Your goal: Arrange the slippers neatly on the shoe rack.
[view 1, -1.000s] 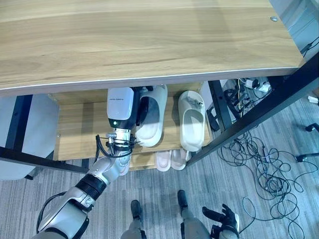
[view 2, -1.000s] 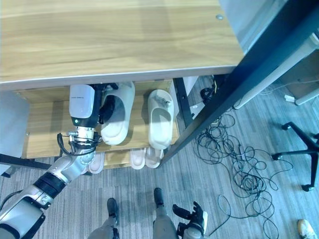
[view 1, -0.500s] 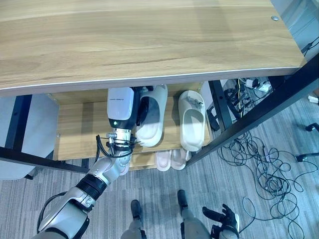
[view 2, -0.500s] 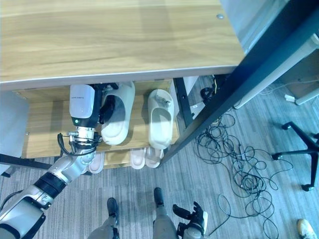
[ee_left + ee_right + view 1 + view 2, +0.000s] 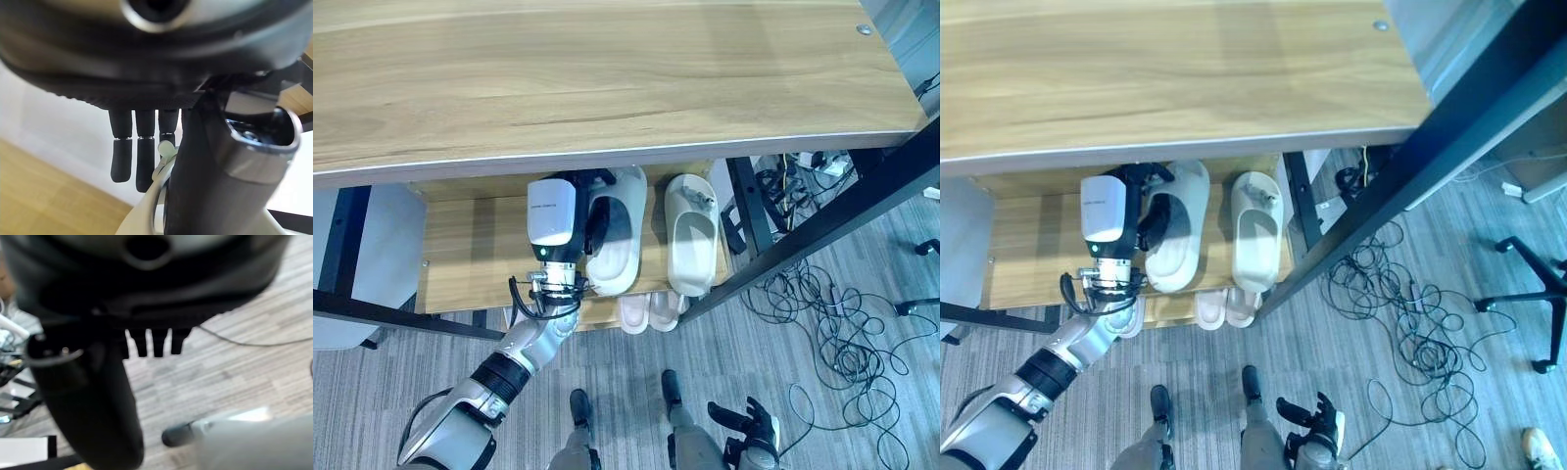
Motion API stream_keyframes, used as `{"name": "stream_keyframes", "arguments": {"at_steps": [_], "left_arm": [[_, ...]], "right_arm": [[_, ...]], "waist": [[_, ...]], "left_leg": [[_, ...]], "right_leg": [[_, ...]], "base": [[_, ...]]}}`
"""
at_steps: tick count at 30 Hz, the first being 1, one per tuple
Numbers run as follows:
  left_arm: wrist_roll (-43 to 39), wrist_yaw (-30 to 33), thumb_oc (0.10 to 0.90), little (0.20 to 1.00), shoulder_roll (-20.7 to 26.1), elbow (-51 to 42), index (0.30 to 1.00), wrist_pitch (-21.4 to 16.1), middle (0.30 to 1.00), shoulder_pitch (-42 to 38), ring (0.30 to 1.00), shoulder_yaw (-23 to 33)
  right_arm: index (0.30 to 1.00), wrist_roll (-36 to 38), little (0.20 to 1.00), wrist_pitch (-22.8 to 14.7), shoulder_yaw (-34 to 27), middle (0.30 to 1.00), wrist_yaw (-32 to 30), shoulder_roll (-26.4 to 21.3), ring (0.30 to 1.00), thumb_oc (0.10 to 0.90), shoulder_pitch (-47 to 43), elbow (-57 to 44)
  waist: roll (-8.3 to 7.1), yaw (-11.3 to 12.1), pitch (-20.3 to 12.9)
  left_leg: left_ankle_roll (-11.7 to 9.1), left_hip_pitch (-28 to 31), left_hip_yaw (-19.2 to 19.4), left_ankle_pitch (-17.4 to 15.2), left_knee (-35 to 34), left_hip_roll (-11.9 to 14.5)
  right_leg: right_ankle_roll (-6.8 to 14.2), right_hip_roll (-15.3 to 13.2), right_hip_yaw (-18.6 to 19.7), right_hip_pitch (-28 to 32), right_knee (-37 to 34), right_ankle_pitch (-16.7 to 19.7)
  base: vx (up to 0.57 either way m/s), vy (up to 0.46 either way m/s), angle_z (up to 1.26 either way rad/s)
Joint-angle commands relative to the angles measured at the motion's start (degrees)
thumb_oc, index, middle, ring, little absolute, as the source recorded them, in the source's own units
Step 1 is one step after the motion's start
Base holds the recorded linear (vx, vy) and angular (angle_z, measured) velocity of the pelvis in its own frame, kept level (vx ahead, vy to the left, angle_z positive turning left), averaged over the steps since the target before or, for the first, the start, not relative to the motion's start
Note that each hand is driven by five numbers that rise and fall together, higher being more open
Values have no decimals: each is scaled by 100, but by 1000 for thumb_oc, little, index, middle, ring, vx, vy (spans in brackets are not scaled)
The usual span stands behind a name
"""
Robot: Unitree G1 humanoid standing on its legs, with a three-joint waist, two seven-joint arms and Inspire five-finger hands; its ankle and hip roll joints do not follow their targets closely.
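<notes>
On the shoe rack's upper shelf [image 5: 470, 245] lie two white slippers side by side, toes pointing away under the wooden top. My left hand [image 5: 591, 211] is at the left slipper [image 5: 619, 245]. In the left wrist view its fingers [image 5: 121, 156] and thumb pinch the slipper's cream rim [image 5: 146, 220] between them. The right slipper [image 5: 691, 235] lies a short gap away, untouched. My right hand [image 5: 745, 431] hangs low over the floor with its fingers spread, holding nothing.
A wide wooden top [image 5: 607, 78] covers the shelf's back part. A pale pink pair [image 5: 647, 311] sits on the lower shelf. A black slanted frame leg [image 5: 803, 235] bounds the rack on the right. Loose cables [image 5: 832, 323] cover the floor beyond it.
The whole picture has shifted slightly. My left hand and the slipper it holds stay at about the same spot on the shelf.
</notes>
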Motion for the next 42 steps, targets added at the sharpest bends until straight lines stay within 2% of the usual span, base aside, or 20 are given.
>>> {"name": "stream_keyframes", "arguments": {"at_steps": [1, 4, 5, 15, 23, 25, 31, 42], "left_arm": [[-54, 545, 400, 300, -28, -1034, 300, -562, 300, -41, 300, 574], [-79, 520, 400, 300, -36, -1087, 300, -583, 300, 3, 300, 564], [-87, 393, 400, 300, -38, -1219, 300, -647, 300, 154, 300, 540], [95, 240, 400, 300, -122, -603, 300, -561, 300, -153, 300, 147], [108, 233, 400, 300, -254, -282, 300, -520, 300, -408, 300, -65], [-130, 139, 400, 300, -308, -212, 300, -597, 300, -516, 300, -112], [-40, 138, 400, 300, -196, -46, 300, -442, 300, -1039, 300, -280], [178, 216, 400, 300, -91, 48, 300, -268, 300, -1482, 300, -389]], "right_arm": [[900, 126, 900, -56, 80, 900, -228, 134, 900, 800, 28, -28], [900, 126, 900, -34, 64, 900, -230, 138, 900, 800, 38, 17], [900, 134, 900, 15, -40, 900, -209, 157, 900, 800, 122, 154], [900, -1, 900, 59, 7, 900, -227, 106, 900, 800, 127, 349], [900, -59, 900, 18, 83, 900, -240, 84, 900, 800, 148, 346], [900, -77, 900, 26, 107, 900, -264, 24, 900, 800, 47, 303], [900, -175, 900, -86, 190, 900, -356, -90, 900, 800, -101, 135], [900, -323, 900, -113, 308, 900, -362, -114, 900, 800, -191, 75]], "waist": [[-14, 175, -66], [-16, 184, -83], [30, 204, -281], [75, 148, -468], [55, 68, -379], [46, 47, -306], [12, 18, -156], [-3, -14, -43]], "left_leg": [[108, 404, -74, -716, 20, -51], [112, 466, -72, -734, 20, -57], [119, 604, -81, -778, 20, -81], [123, 587, -22, -796, 20, -126], [112, 455, -22, -764, 20, -102], [105, 355, -24, -724, 20, -95], [88, 104, -31, -639, 20, -74], [63, -45, -33, -592, 20, -49]], "right_leg": [[294, -146, -316, 503, 82, -617], [298, -150, -326, 563, 80, -628], [317, -174, -347, 738, 55, -661], [358, -237, -330, 689, 29, -619], [347, -206, -329, 549, 29, -594], [350, -201, -328, 458, 29, -566], [350, -187, -336, 229, 29, -492], [358, -179, -354, 90, 30, -451]], "base": [[9, -46, 0], [4, -1, 4], [25, -2, 16], [18, 3, 2], [-5, -1, -1], [-44, 0, -7], [-40, 6, -3], [2, 1, 0]]}}
